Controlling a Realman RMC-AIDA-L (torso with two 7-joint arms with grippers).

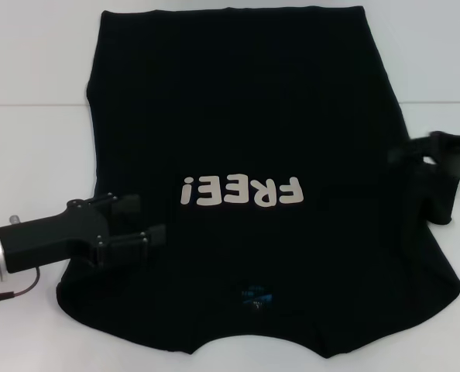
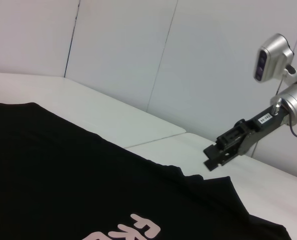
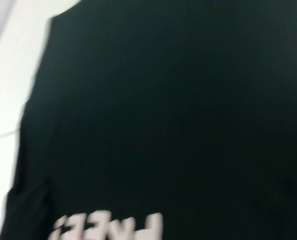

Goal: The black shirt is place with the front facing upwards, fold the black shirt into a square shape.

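The black shirt lies flat, centred on the table. It looks soft and light; pinch its side edges. Left gripper is spread; the right gripper is opening.

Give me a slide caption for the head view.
Black shirt flat, left gripper and right gripper over its sleeves.

You see the black shirt filling nearly the whole frame, its white letters at the lower left, and the pale table showing along the left edge.
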